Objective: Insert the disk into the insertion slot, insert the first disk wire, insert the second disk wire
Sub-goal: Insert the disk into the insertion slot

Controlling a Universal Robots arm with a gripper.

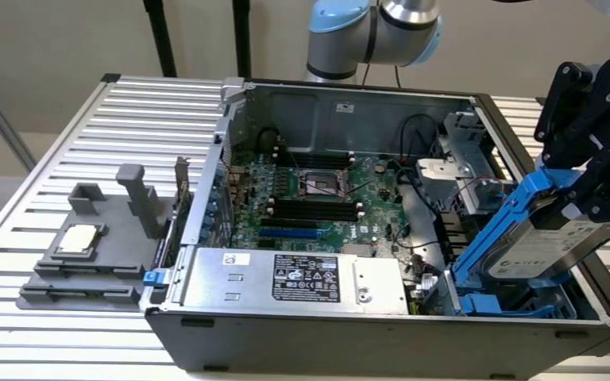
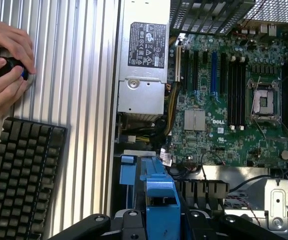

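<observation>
The disk [image 1: 546,238], a flat silver-grey slab with a white printed label, sits clipped in a bright blue plastic carrier [image 2: 159,192]. It is held off the horizontal. Its long axis slants from the raised end in the gripper [image 1: 593,200] down toward the insertion slot [image 1: 517,306]. This slot is a narrow bay with blue rails in the corner of the open case [image 1: 390,345], just beside the power-supply box [image 1: 295,278] on the exterior view's right. The lower end of the disk is at the mouth of the bay; whether it is already in the rails cannot be told.

The black gripper is closed around the upper end of the disk, with a finger on each side of the blue frame. It reaches almost straight down from above that corner of the case. The arm's [image 1: 374,32] grey and pale-blue joint stands behind the case, beyond the power-supply box.

The power-supply box is bare silver metal with a black label. The green motherboard [image 2: 233,100], with its black and blue sockets, lies on its far side. A moulded grey fixture [image 1: 93,246] rests on the ribbed metal table [image 1: 29,198] beside the box on the exterior view's left. In the wrist view, a person's hand [image 2: 4,75] and a black keyboard [image 2: 24,180] are on the table, across the box from the motherboard.
</observation>
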